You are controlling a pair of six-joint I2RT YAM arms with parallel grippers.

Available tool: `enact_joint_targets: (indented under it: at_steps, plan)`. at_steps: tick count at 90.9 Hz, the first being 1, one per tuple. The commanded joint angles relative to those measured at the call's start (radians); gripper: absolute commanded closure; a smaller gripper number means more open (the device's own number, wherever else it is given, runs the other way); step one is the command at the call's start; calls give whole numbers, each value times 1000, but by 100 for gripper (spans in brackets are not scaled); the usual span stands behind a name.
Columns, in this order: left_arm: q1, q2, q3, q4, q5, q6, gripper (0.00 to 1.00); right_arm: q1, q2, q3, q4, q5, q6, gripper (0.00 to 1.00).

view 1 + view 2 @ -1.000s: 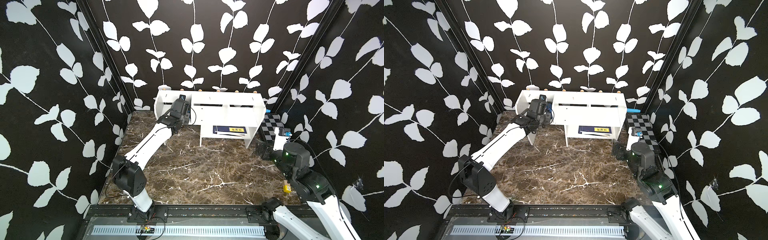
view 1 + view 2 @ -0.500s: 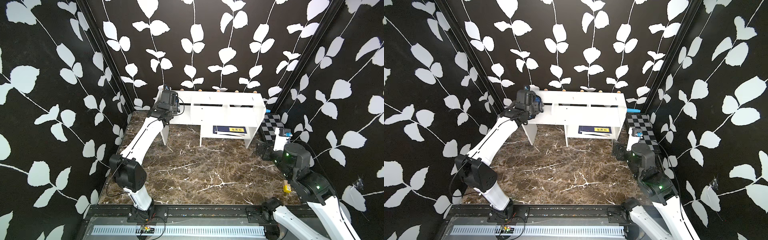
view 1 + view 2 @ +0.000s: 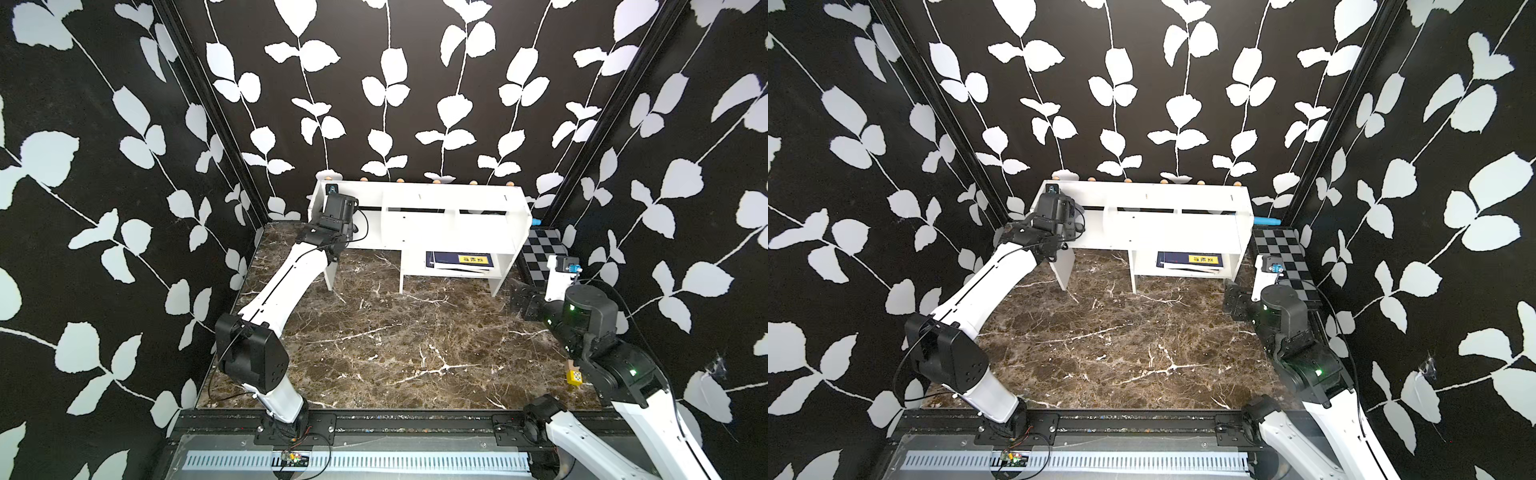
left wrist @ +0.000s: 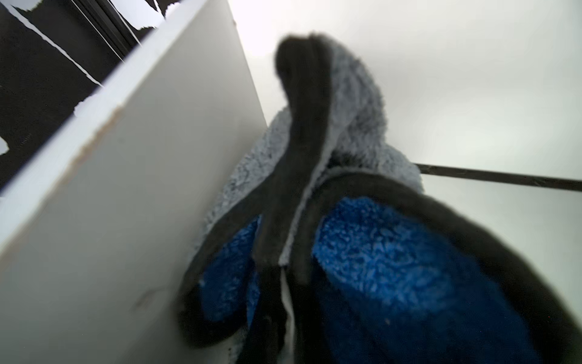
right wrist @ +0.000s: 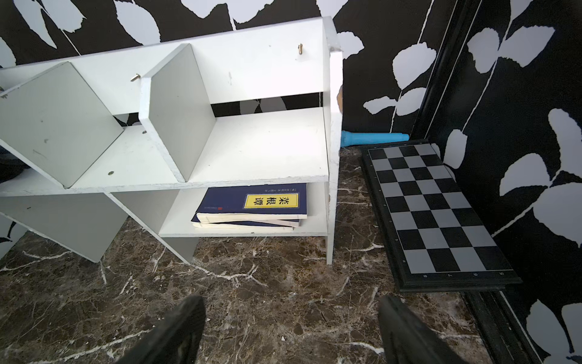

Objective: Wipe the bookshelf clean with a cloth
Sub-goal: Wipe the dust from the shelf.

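In both top views the bookshelf (image 3: pixel 419 216) (image 3: pixel 1142 224) stands along the back edge of the desk (image 3: pixel 395 332), with stacked books (image 3: pixel 459 261) in its lower cubby. The left arm stretches to the shelf's left end, left gripper (image 3: pixel 336 199) at the end slot.

Left wrist view: the cloth (image 4: pixel 362 245), bunched grey and blue, touches the end panel, clenched in that claw.

Right wrist view: the right gripper (image 5: pixel 289 331) hangs released and empty over the desk, near the checkered board (image 5: pixel 441 208).

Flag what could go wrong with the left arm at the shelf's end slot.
The cloth is bunched against the end panel; loose folds may snag or wipe little. Sideways pushing might slide the shelf on its panel legs. The cable loops by the shelf's front edge and could catch.
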Motion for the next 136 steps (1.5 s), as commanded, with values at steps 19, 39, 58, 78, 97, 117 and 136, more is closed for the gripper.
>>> enact_joint_targets:
  at_steps: [19,39,58,78,97,117,136]
  plan:
    - [-118,17,3,-72,122,23,100,6,22,6,55,-4,2,12]
    - [-131,72,105,-23,129,79,100,6,27,8,52,-11,5,12]
    - [-56,97,185,10,141,60,100,5,22,-14,49,-15,5,12]
    - [26,58,178,36,75,65,100,5,24,-29,62,-20,9,12]
    - [44,-20,72,76,-34,34,100,5,23,-44,72,-22,10,12]
    - [44,-57,49,191,25,21,100,5,17,-44,68,-21,9,12]
    - [45,-69,55,303,139,-49,100,5,-8,-48,63,-11,10,12]
